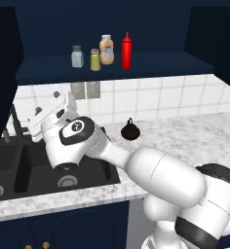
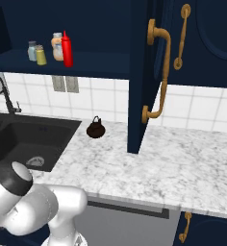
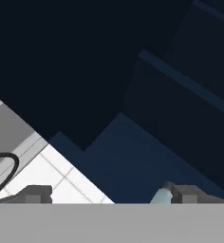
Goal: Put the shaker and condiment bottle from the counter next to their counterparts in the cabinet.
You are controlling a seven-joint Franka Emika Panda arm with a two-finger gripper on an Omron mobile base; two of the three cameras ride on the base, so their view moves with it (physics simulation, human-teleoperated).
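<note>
At lower right of our hand view, the shaker (image 3: 162, 195) is cut off; our gripper (image 3: 113, 193) is spread, empty.

In the cabinet (image 1: 39, 73) — shaker (image 1: 77, 56) leftmost, condiment bottle (image 1: 126, 51) rightmost.

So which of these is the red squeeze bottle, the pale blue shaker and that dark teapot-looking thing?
condiment bottle (image 1: 126, 52), left base view, middle of its red body.
shaker (image 1: 77, 58), left base view, its translucent body.
dark pot (image 2: 95, 129), right base view, its round belly.
</note>
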